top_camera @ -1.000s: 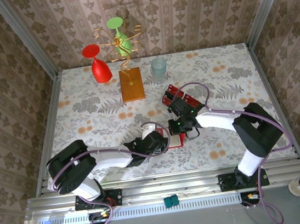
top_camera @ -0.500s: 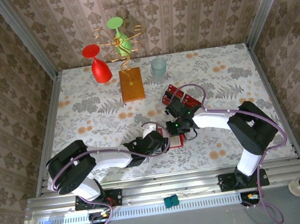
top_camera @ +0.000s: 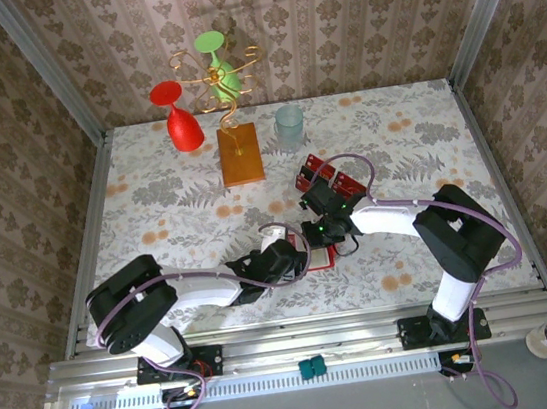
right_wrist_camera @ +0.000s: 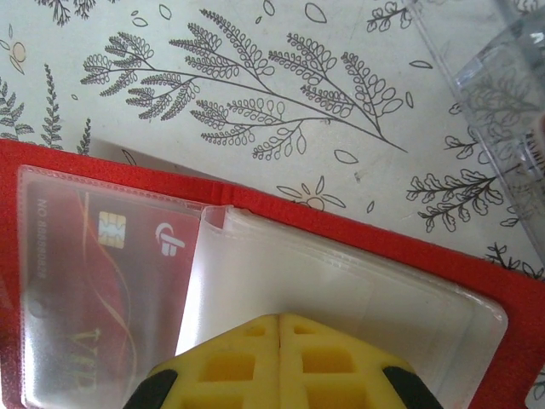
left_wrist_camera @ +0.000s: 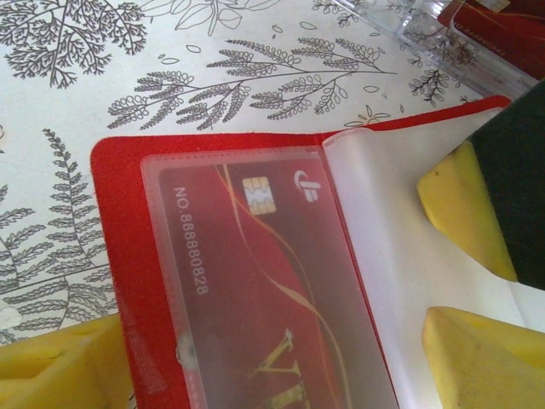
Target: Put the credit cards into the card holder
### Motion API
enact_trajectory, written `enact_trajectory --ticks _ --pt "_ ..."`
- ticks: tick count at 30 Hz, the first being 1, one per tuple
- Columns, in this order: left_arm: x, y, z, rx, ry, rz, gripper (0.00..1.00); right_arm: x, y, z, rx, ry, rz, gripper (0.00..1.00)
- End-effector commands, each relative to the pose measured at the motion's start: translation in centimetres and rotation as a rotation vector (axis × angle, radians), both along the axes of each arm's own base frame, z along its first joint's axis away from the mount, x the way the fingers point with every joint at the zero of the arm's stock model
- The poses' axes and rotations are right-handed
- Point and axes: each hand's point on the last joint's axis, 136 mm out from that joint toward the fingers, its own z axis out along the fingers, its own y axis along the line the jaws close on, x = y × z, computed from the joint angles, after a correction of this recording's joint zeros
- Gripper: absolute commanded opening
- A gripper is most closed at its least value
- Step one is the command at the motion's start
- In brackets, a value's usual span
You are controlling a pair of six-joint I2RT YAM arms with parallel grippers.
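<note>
Small matte red folding card holder (top_camera: 323, 255) lies open on the floral tabletop (top_camera: 173, 208). One red credit card (right_wrist_camera: 102, 281) sits under one of its clear pockets.

Right end effector (right_wrist_camera: 279, 328): closed, nothing seen between the fingers, tip resting on the holder's other clear pocket.

Left end effector (left_wrist_camera: 260, 328): wide apart, straddling the holder, gripping nothing.

More red credit cards (top_camera: 330, 172) lie in the clear plastic tray (right_wrist_camera: 502, 77) just beyond the holder.

We judge this is between insertions. The next move is to fetch a card and slide it flat under the pocket lip.

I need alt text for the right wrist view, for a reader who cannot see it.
An open red card holder lies on a leaf-printed tablecloth, with a red card inside one clear pocket. The right tool, yellow and shut, is over the other pocket; a clear tray shows at the top right.
</note>
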Motion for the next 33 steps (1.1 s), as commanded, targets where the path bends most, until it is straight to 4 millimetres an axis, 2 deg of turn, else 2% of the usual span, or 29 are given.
enact_trajectory --ticks 1,4,9,12,15,20,26,33 --pt "-1.2 0.6 -2.2 0.054 0.042 -0.032 0.82 -0.5 0.6 -0.3 0.007 0.031 0.007 0.01" --pt "-1.4 0.9 -2.6 0.064 0.05 -0.027 0.8 -0.2 0.8 0.1 0.014 0.028 0.005 0.06" --pt "-1.6 1.3 -3.0 0.069 0.054 -0.018 0.79 0.8 -0.1 2.0 0.037 -0.013 -0.039 0.27" --pt "-1.6 1.5 -3.2 0.071 0.055 -0.015 0.78 1.2 -1.0 2.9 0.044 -0.03 -0.067 0.36" --pt "-1.6 1.4 -3.2 0.07 0.053 -0.016 0.78 1.1 -1.5 2.9 0.042 -0.031 -0.08 0.4" --pt "-1.6 1.5 -3.2 0.068 0.052 -0.014 0.78 0.7 -1.7 1.8 0.031 -0.008 -0.086 0.48" --pt "-1.6 1.6 -3.3 0.068 0.051 -0.007 0.77 0.1 -1.7 0.7 0.036 0.021 -0.092 0.52" --pt "-1.5 1.6 -3.3 0.064 0.048 -0.004 0.77 -0.1 -1.2 0.3 0.062 0.043 -0.087 0.53"
